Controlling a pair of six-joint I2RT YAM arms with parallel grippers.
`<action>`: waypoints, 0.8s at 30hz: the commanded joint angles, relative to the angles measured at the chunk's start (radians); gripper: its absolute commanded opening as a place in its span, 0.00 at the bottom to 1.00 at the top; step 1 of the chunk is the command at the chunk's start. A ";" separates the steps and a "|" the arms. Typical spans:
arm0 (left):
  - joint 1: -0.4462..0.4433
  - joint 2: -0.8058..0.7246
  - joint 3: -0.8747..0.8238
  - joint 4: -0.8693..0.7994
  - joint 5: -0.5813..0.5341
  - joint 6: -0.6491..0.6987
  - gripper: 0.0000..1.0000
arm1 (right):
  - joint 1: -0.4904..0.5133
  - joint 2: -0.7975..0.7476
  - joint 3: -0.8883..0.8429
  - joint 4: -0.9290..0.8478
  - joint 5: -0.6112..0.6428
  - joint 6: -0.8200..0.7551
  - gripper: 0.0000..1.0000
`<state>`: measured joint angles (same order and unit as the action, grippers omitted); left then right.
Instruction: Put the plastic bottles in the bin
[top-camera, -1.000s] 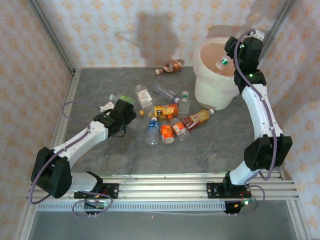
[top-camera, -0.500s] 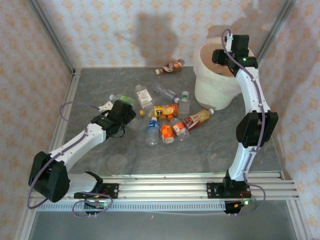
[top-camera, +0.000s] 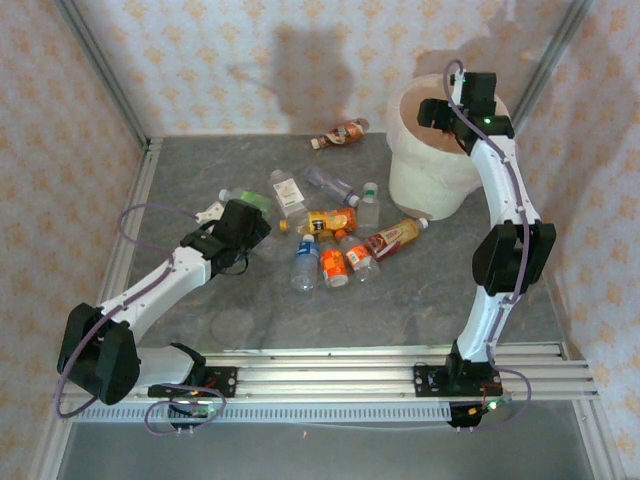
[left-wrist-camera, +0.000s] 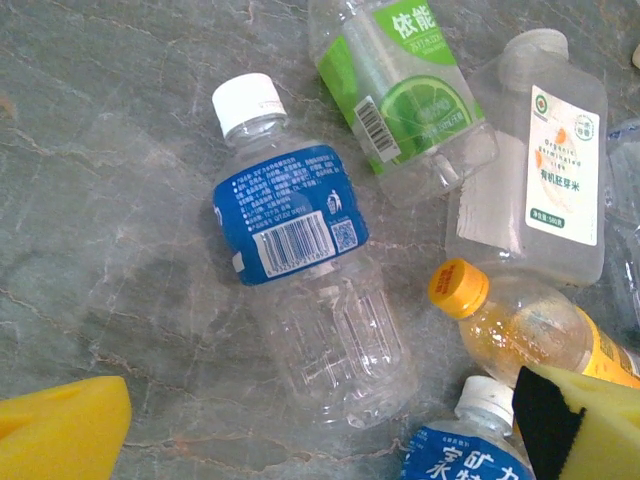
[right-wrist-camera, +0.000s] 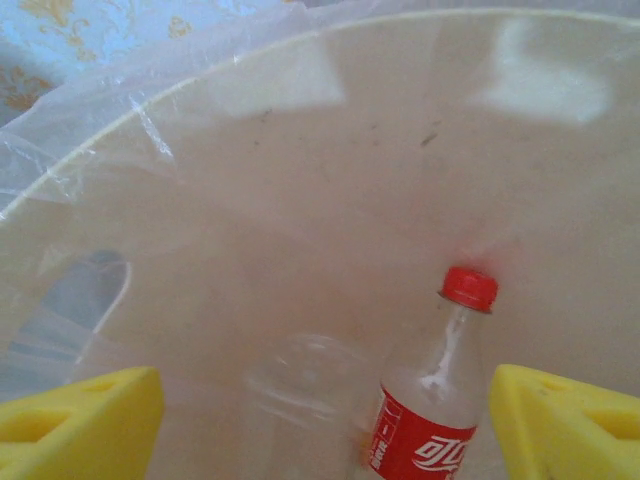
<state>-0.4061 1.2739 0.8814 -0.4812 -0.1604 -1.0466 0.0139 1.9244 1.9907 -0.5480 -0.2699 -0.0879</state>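
While my right arm reaches over the bin (top-camera: 430, 180) at 1 o'clock on the table (top-camera: 190, 180), I see the right gripper (top-camera: 440, 108) hanging above the pinkish inside, fingers spread with nothing between them. Its wrist camera looks down into the bin, where a red-capped bottle (right-wrist-camera: 435, 410) leans on the wall. A clear bottle (right-wrist-camera: 300, 395) lies just beside it at its 9 o'clock.

My left gripper (top-camera: 245, 222) sits low at 9 o'clock of the pile (top-camera: 335, 245) in mid-table, fingers wide apart and holding nothing. Under it lies a blue-label bottle (left-wrist-camera: 300, 260), white cap pointing to 11 o'clock. A green-label bottle (left-wrist-camera: 410, 90) lies at its 1 o'clock, a white-label bottle (left-wrist-camera: 540, 170) at 3 and an orange-capped bottle (left-wrist-camera: 520, 320) at 4. A brown bottle (top-camera: 340, 132) lies alone at 12 o'clock, near the far wall.
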 joint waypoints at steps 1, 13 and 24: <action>0.012 -0.002 -0.001 0.003 -0.011 0.011 1.00 | -0.001 -0.104 -0.040 0.081 0.011 0.023 0.89; 0.097 0.012 0.001 0.015 0.030 0.004 1.00 | -0.001 -0.406 -0.281 0.209 0.003 0.042 0.99; 0.184 0.137 0.000 0.098 0.091 -0.099 1.00 | 0.048 -0.832 -0.673 0.345 -0.315 0.106 0.99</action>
<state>-0.2321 1.3846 0.8814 -0.4274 -0.0895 -1.0969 0.0292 1.1851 1.3914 -0.2802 -0.4587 -0.0219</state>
